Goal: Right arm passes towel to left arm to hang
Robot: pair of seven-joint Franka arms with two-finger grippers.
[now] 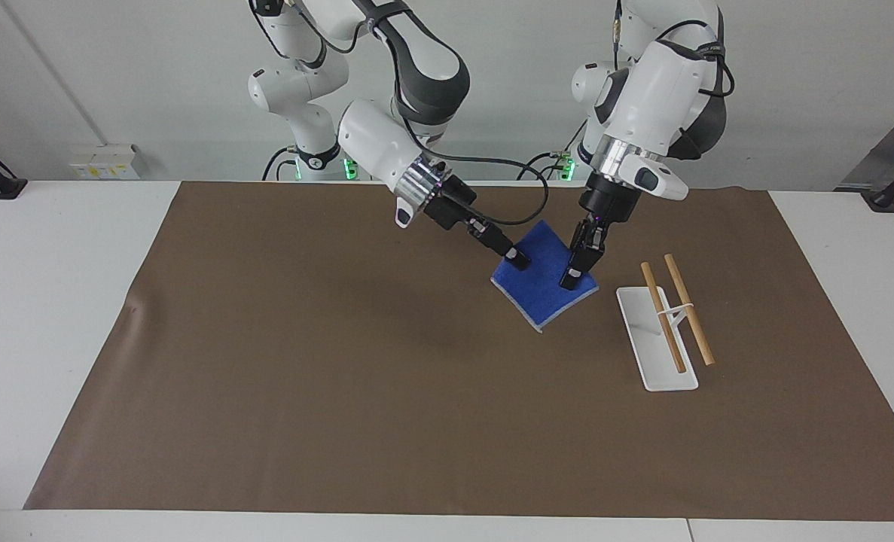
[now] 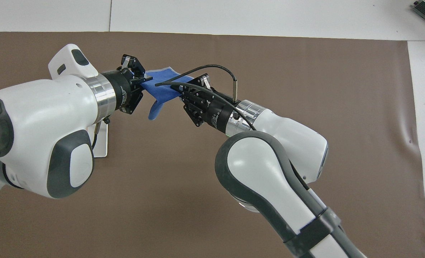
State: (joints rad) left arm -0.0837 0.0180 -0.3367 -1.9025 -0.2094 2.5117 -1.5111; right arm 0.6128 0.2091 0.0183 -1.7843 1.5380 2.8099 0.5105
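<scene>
The blue towel (image 1: 541,282) hangs in the air in the middle of the frame, above the brown mat (image 1: 303,361) on the tabletop. The right gripper (image 1: 518,261) has its jaws shut on one edge of the towel. The left gripper (image 1: 571,280) has its jaws pinched on the edge toward the rack (image 1: 654,346), so both hold the towel at once.

To do this step well, I think the right gripper should let go only when the left one has a firm hold. Then it should pull away gently, so the cloth does not get tugged loose.

The facing view shows the towel flat and wide, and the rack with its two wooden bars (image 1: 676,312) at the right of the frame. In the overhead view the towel (image 2: 162,91) looks thin and bent, with a loose flap drooping down, and the left arm hides most of the rack
</scene>
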